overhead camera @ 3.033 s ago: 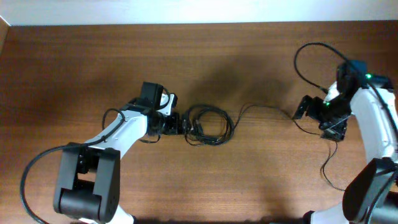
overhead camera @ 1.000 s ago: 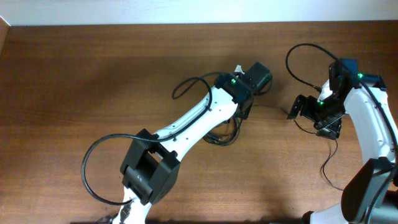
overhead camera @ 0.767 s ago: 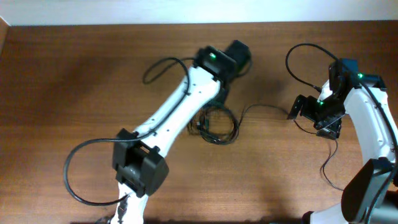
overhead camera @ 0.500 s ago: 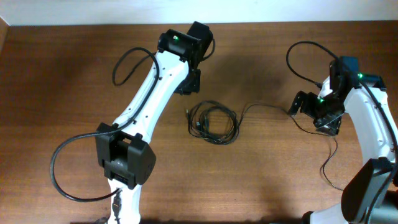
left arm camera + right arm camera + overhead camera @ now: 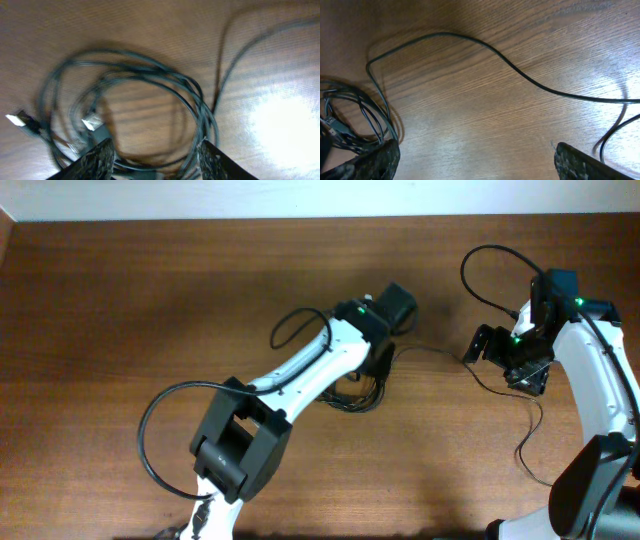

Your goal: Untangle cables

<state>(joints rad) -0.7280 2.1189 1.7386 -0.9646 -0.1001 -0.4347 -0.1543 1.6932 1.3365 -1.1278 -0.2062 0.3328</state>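
The cables (image 5: pixel 352 403) lie as a loose black coil at mid-table, partly hidden under my left arm. One strand (image 5: pixel 430 352) runs right toward my right gripper (image 5: pixel 478 348). In the left wrist view the coil (image 5: pixel 200 97) fills the frame, with two silver plug ends (image 5: pixel 91 121) at the left. My left gripper (image 5: pixel 155 162) hovers over the coil's right side, jaws apart, with strands passing between the fingers (image 5: pixel 97 160). In the right wrist view my right gripper (image 5: pixel 480 162) stands wide open over bare wood. The single strand (image 5: pixel 520 73) crosses ahead of it, and the coil (image 5: pixel 350 115) shows at the left.
The brown wooden table (image 5: pixel 120 300) ends at a white wall along the back. Thick black arm cables loop beside the left arm (image 5: pixel 295 325) and above the right arm (image 5: pixel 490 260). A thin strand trails past the right arm's base (image 5: pixel 530 445).
My left arm swung off to the back left, then came back over the coil, its jaws closing on the way. The coil stayed put. The right arm barely moved.
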